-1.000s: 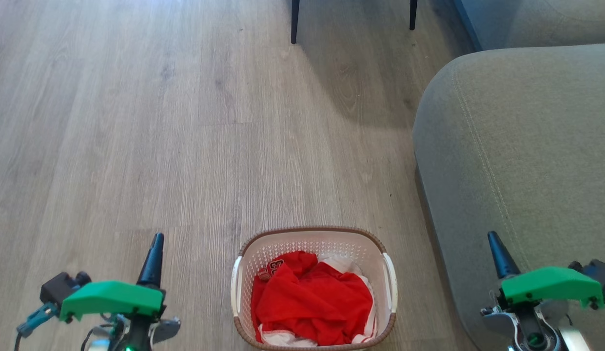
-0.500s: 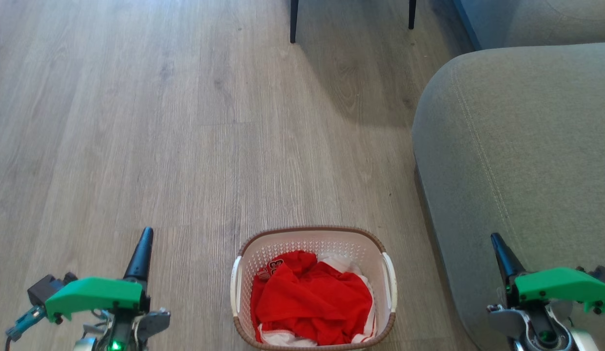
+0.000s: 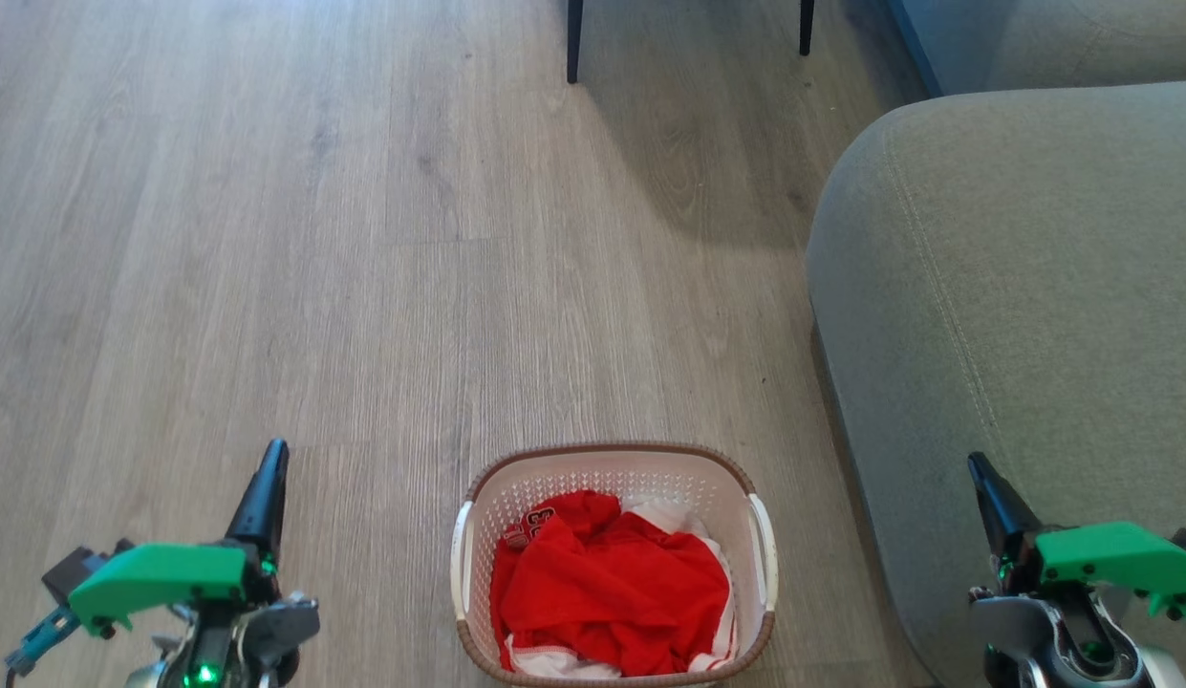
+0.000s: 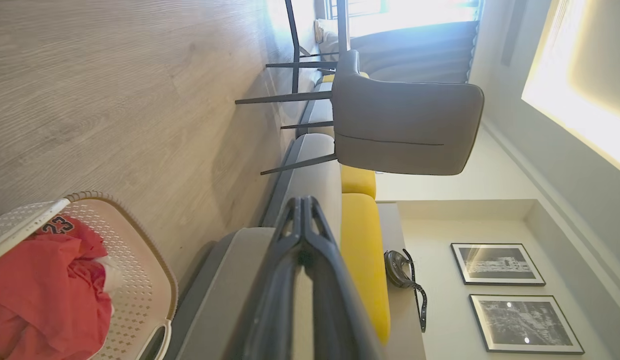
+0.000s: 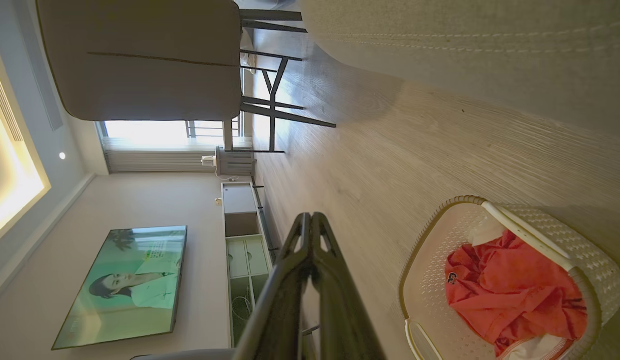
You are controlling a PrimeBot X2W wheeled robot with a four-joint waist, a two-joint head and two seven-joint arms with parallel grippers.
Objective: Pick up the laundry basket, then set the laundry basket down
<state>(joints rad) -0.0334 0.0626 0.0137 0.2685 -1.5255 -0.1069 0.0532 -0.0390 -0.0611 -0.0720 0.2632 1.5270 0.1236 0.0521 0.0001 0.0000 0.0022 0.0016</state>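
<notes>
Down on the wood floor [image 3: 363, 239], near my base and roughly midway between both arms, the laundry basket [image 3: 640, 478] stands upright with a heap of red and white clothes [image 3: 612, 592] inside. Its two white handles sit on the left side [image 3: 459, 559] and the right side [image 3: 766, 554], and nothing touches either one. My left fingers [image 3: 260, 502] are pressed together into one dark point over bare floor, well apart from the basket on its left; through the left wrist camera I see them [image 4: 285, 280] meeting at the tips with nothing between. My right fingers [image 3: 999, 502] are closed the same way, empty, over the edge of the grey sofa [image 3: 1013, 287] that stands just right of the basket, and the right wrist camera shows them [image 5: 285, 280] joined too. Far ahead, two dark chair legs [image 3: 574, 43] stand on the floor.
</notes>
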